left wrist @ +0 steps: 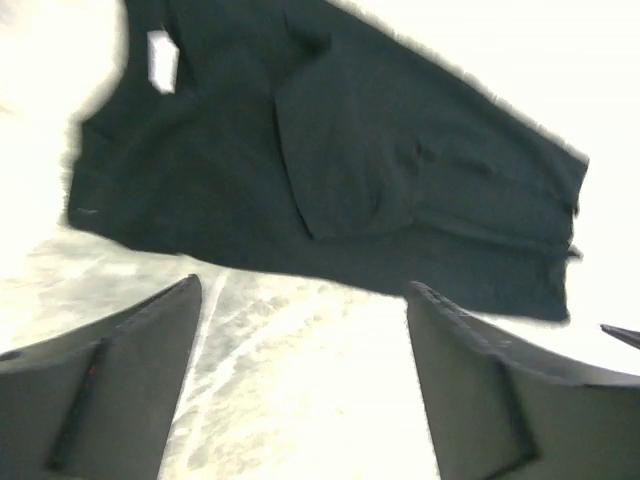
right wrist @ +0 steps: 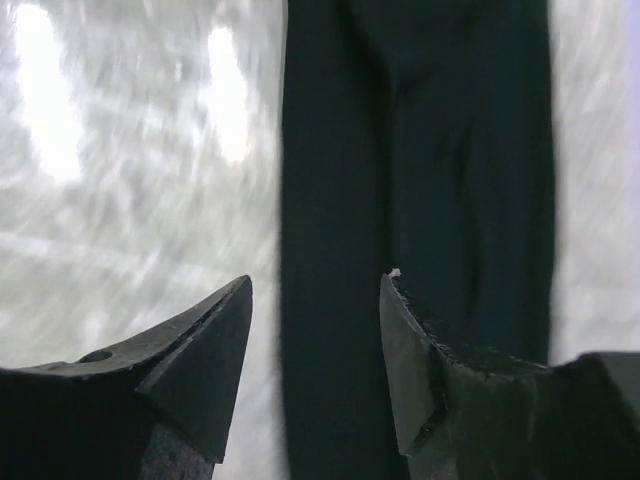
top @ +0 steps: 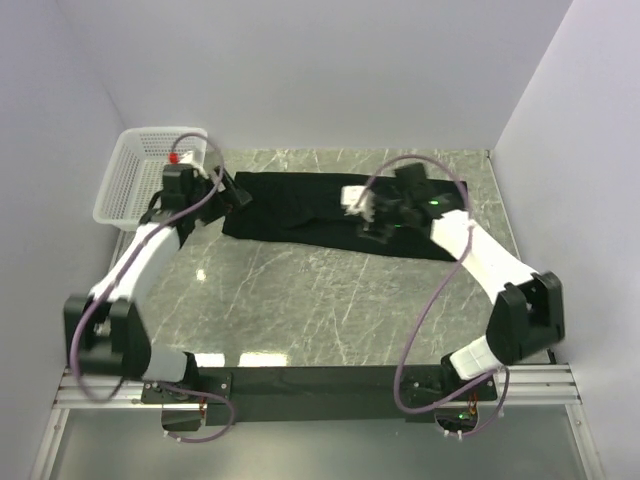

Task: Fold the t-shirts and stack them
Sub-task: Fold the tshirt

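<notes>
The grey marble table (top: 300, 300) stretches away from the arm bases. Over a bare part of it hangs the left gripper (left wrist: 305, 283), just beside the left end of the t-shirt (top: 300, 215). Its fingers are spread wide and there is nothing between them. The right gripper (right wrist: 318, 278) hovers over the right part of the cloth. Its fingers are also apart, somewhat less wide, and they hold nothing.

The t-shirt lies flat on the far half of the table. It is black and folded into a long band running from left to right. A flap of cloth is turned over on top, and a small white label (left wrist: 160, 60) shows near one end. Beyond its left end, at the far left corner, stands a white mesh basket (top: 130, 180).
</notes>
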